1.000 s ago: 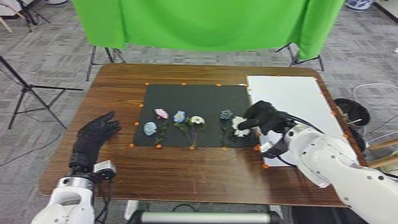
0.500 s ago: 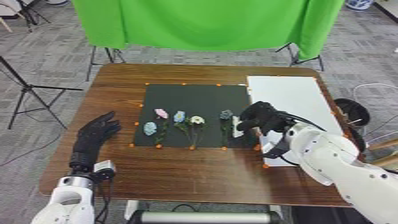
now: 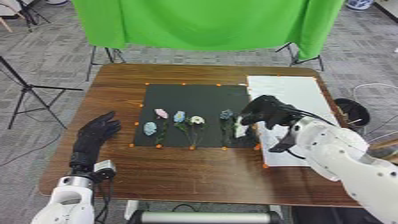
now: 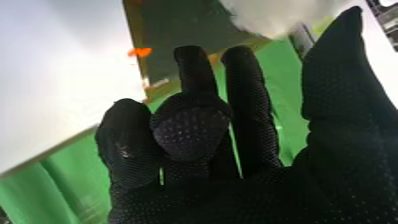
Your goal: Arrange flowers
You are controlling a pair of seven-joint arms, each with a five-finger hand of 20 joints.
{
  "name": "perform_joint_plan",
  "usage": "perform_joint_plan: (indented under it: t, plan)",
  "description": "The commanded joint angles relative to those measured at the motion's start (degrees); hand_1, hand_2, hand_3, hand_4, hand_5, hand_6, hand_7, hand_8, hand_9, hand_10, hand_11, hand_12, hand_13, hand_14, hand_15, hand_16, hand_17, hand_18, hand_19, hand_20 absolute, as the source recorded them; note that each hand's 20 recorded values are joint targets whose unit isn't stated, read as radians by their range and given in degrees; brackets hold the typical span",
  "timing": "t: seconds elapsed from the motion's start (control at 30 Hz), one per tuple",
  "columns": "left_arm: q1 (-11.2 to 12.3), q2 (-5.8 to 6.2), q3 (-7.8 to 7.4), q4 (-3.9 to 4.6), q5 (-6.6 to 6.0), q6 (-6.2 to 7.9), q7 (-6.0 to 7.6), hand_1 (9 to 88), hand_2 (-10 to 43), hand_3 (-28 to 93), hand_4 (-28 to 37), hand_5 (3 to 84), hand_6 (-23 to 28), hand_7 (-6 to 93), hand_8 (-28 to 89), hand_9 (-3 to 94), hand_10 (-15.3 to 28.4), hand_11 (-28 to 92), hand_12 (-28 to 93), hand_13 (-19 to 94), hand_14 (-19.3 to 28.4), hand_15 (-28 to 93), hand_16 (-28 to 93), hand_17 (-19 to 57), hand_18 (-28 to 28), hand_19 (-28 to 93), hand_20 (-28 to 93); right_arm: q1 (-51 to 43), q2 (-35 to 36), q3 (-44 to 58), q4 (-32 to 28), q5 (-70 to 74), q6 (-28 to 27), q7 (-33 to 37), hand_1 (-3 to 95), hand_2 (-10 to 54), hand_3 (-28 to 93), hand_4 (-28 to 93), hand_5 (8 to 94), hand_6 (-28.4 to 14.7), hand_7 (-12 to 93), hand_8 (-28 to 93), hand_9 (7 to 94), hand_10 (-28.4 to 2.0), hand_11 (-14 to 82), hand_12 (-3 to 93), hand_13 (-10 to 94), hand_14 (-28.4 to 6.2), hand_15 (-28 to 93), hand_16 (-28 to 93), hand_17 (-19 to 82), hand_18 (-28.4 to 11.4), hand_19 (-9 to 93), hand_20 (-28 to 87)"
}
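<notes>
White flower (image 3: 241, 130) lies just beside the right hand (image 3: 268, 111), whose thumb stands apart from its fingers.

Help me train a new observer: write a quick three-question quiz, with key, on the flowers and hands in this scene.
1. Multiple choice: which bloom colour is on the dark mat? A) orange B) pink C) brown
2. True or false: the left hand is to the left of the dark mat.
3. Fill in the blank: the ____ hand is at the rightmost white flower.

Key: 1: B, the pink flower; 2: true; 3: right, the right hand.
</notes>
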Motion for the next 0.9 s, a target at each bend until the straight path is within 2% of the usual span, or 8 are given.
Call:
perform_joint_plan:
  t: [0.03, 0.53, 0.6, 0.67, 0.7, 0.8, 0.83, 0.9]
  plan:
    - [1.03, -0.19, 0.02, 0.17, -0.15, -0.35, -0.38, 25.2, -6.7, 71, -23.5, 44.3, 1.6, 15.5, -8, 47.2, 12.2, 20, 11, 37, 16.7, 26, 1, 3.8, 15.4, 15, 21, -0.89, 2.49, 3.58, -2.87, -0.75, -2.4, -1.52, 34.6, -9.5, 72, -20, 56.2, 6.6, 18, -12, 60.4, -13.1, 12.5, 19.5, 83, -3.0, 70, 29, 58, -16.1, 93, 64]
    - [1.09, -0.14, -0.05, 0.16, -0.22, -0.5, -0.43, 25.1, -6.8, 71, -23.4, 44.4, 1.5, 15.5, -8, 47.1, 12.3, 20, 11, 37, 16.8, 26, 1, 3.8, 15.4, 15, 21, -1.74, 2.34, 5.36, -3.13, -0.45, -1.83, -1.69, 34.3, -9.5, 71, -21, 55.8, 6.5, 18, -12, 60.0, -13.4, 11.9, 19.4, 83, -3.1, 70, 28, 58, -16.4, 93, 64]
    - [1.06, -0.19, -0.1, 0.15, -0.14, -0.42, -0.33, 25.1, -6.8, 71, -23.4, 44.4, 1.5, 15.5, -8, 47.1, 12.3, 20, 11, 37, 16.7, 26, 1, 3.8, 15.4, 15, 21, -4.17, 1.95, 9.2, -4.56, -2.41, 0.03, -2.73, 33.9, -9.5, 71, -21, 54.5, 5.9, 18, -12, 58.4, -13.5, 11.0, 19.2, 83, -3.2, 70, 28, 58, -16.5, 93, 64]
    - [1.01, -0.2, -0.14, 0.24, -0.19, -0.5, -0.24, 25.2, -6.8, 71, -23.4, 44.4, 1.5, 15.5, -8, 47.1, 12.3, 20, 11, 37, 16.7, 26, 1, 3.8, 15.4, 15, 21, -8.33, 1.22, 14.68, -6.36, -1.26, 6.72, -6.42, 32.2, -9.5, 70, -21, 51.8, 4.6, 17, -11, 56.3, -14.1, 9.9, 19.4, 81, -4.2, 69, 28, 55, -16.8, 93, 61]
    - [0.85, -0.14, -0.08, 0.32, -0.14, -0.6, -0.33, 25.2, -6.9, 71, -23.4, 44.4, 1.5, 15.5, -8, 47.1, 12.3, 20, 11, 37, 16.7, 26, 1, 3.8, 15.4, 15, 21, -11.39, -0.02, 18.83, -7.32, 1.02, 9.53, -9.66, 29.5, -9.5, 70, -20, 49.8, 3.6, 16, -10, 53.6, -14.4, 8.9, 19.8, 78, -6.0, 65, 27, 51, -17.5, 90, 57]
    - [0.62, -0.06, 0.06, 0.4, -0.3, -0.41, -0.09, 25.1, -7.0, 71, -23.5, 44.4, 1.4, 15.6, -8, 47.1, 12.2, 19, 11, 37, 16.7, 26, 1, 3.8, 15.4, 15, 21, -19.67, -6.52, 29.88, -10.19, 12.22, 15.84, -21.89, 17.6, -8.0, 71, -20, 46.3, 0.8, 15, -9, 46.9, -15.2, 6.5, 19.8, 57, -14.4, 37, 25, 28, -19.2, 59, 47]
    - [0.7, -0.02, 0.09, 0.29, -0.33, -0.26, 0.11, 25.1, -6.9, 71, -23.5, 44.4, 1.4, 15.7, -8, 47.2, 12.3, 19, 11, 37, 16.7, 26, 1, 3.8, 15.4, 15, 21, -21.55, -8.82, 31.77, -11.15, 17.43, 18.02, -25.74, 16.1, -7.0, 71, -21, 46.2, 0.7, 15, -9, 46.1, -15.2, 6.1, 19.6, 54, -14.9, 31, 26, 25, -18.7, 53, 45]
    - [0.84, -0.1, 0.19, 0.01, -0.27, -0.28, 0.66, 25.1, -6.9, 71, -23.6, 44.6, 1.3, 15.9, -8, 47.2, 12.3, 20, 11, 37, 16.8, 26, 1, 4.0, 15.3, 15, 21, -24.97, -13.93, 34.84, -13.41, 29.97, 18.95, -32.09, 9.0, -0.6, 72, -21, 45.8, 0.8, 15, -9, 43.1, -14.8, 4.9, 17.8, 40, -15.1, 12, 27, 18, -15.3, 25, 34]
